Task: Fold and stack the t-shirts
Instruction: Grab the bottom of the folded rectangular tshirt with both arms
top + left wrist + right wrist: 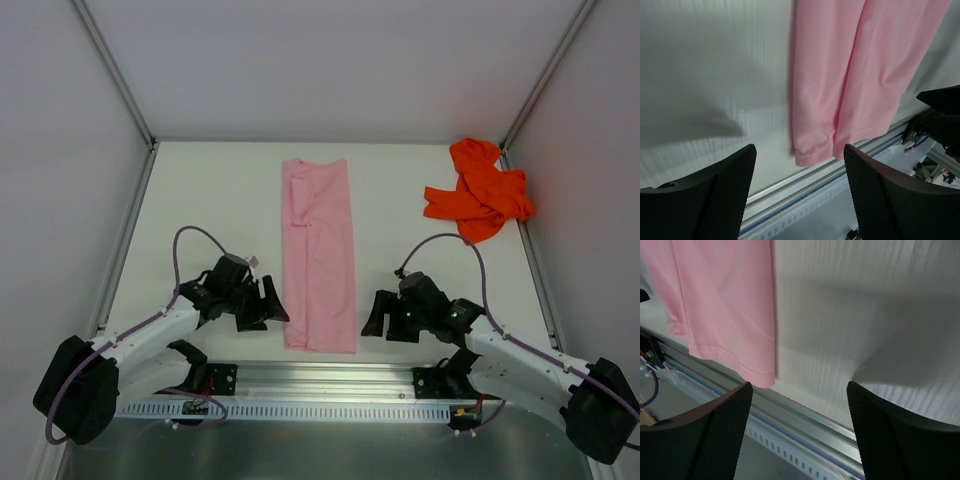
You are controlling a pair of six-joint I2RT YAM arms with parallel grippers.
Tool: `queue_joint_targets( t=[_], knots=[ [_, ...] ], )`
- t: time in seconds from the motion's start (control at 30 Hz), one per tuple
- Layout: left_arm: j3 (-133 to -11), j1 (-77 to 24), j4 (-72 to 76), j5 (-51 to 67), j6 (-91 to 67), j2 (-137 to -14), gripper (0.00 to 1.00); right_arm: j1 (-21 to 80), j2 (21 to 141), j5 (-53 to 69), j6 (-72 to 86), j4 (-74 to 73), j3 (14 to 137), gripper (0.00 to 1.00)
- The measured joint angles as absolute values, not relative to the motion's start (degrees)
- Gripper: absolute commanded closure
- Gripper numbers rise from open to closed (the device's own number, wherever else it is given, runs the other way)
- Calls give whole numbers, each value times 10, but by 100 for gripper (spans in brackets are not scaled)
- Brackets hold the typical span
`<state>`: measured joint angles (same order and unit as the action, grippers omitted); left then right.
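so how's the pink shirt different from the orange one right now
The pink t-shirt lies flat, folded into a long narrow strip centrally; the orange-red t-shirt is a crumpled heap at the far right corner. Pink is pale, orange-red vivid. Both lie ungripped on the table.

We see a plain light pink t-shirt [320,255] at centre frame, a bright orange-red t-shirt [480,192] at upper right, a white table [210,200], and black claws with dotted texture.
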<state>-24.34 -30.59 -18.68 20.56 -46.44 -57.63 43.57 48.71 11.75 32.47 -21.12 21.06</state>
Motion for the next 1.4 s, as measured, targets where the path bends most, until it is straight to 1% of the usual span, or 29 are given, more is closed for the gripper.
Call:
queue_joint_targets(
  t=[0.17, 0.33, 0.6, 0.63, 0.83, 0.97, 1.0, 1.07, 1.1, 1.17, 1.2, 1.27, 1.3, 1.33, 1.37, 1.4],
  knots=[
    [-199, -351, -164, 211, -509, -569, 31, 491, 503, 106, 368, -203, 198, 23],
    [-175, -377, -135, 210, -542, -543, 33, 522, 521, 89, 404, -171, 196, 31],
    [-151, -392, -77, 218, -574, -543, 35, 559, 555, 79, 458, -88, 179, 39],
    [-150, -395, -70, 220, -576, -550, 38, 567, 563, 78, 463, -76, 179, 39],
    [-151, -423, -22, 223, -592, -592, 46, 599, 596, 70, 488, -40, 182, 47],
    [-150, -436, -27, 214, -595, -593, 57, 603, 597, 61, 500, -44, 181, 54],
    [-148, -436, -28, 211, -596, -593, 63, 603, 597, 60, 504, -44, 180, 58],
    [-145, -436, -32, 205, -597, -592, 70, 604, 599, 56, 507, -44, 178, 62],
    [-143, -435, -32, 205, -598, -592, 75, 604, 601, 55, 509, -43, 178, 67],
    [-139, -436, -32, 203, -598, -592, 77, 604, 607, 54, 512, -42, 178, 71],
    [-136, -436, -31, 203, -599, -592, 79, 604, 611, 53, 514, -39, 178, 75],
    [-134, -436, -25, 203, -598, -594, 85, 606, 619, 53, 517, -32, 178, 80],
    [-133, -436, -22, 204, -599, -598, 88, 606, 623, 54, 517, -29, 178, 85],
    [-133, -436, -18, 204, -599, -602, 99, 607, 627, 54, 518, -25, 178, 88],
    [-133, -436, -16, 204, -600, -606, 100, 608, 632, 54, 519, -21, 178, 91],
    [-133, -436, -14, 205, -600, -609, 100, 610, 635, 54, 519, -18, 178, 98]
  ],
)
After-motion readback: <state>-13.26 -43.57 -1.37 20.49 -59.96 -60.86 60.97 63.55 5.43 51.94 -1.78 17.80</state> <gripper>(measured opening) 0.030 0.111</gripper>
